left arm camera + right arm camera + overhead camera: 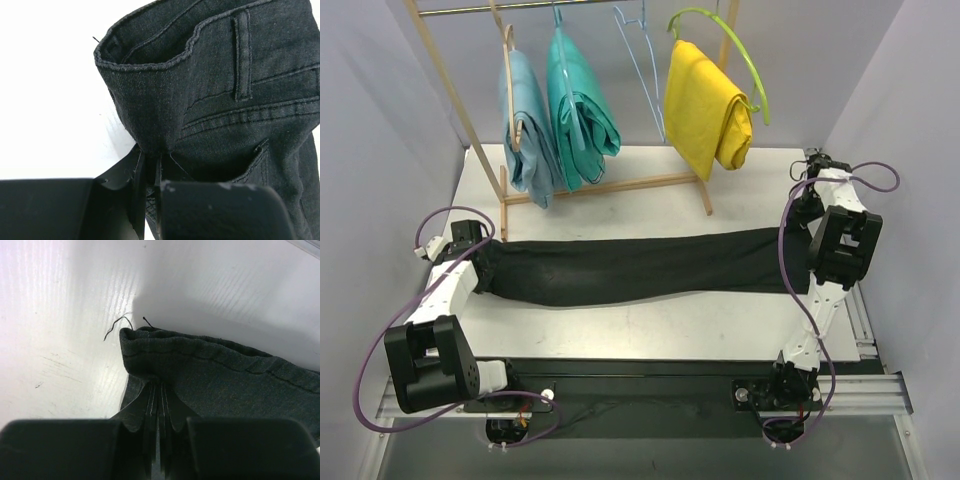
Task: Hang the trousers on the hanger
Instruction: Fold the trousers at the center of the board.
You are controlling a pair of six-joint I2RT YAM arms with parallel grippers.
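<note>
- The white table top (620, 330) carries the work, with both arm bases at its near edge.
- The tan wooden clothes rack (620, 186) stands across the far side. Pale-blue, teal and yellow garments (705, 110) hang from its rail.
- The long, soft black fabric trousers (640, 268) lie flat on the table, just nearer than the rack's foot. Their long axis runs left to right between the two arms, waist to the left and leg ends to the right.
- The thin light-blue wire hanger (647, 75) hangs bare on the rail between the teal and yellow garments. It is beyond the middle of the trousers and higher (so the cloth must travel away from the arms and upward, as I judge it). It sits about midway, a little nearer the right arm.
- The left gripper (149, 160) is pinched onto a fold of the waistband, below the belt loop (242, 55).
- The right gripper (159, 385) is clamped on the hemmed corner of the leg end.
</note>
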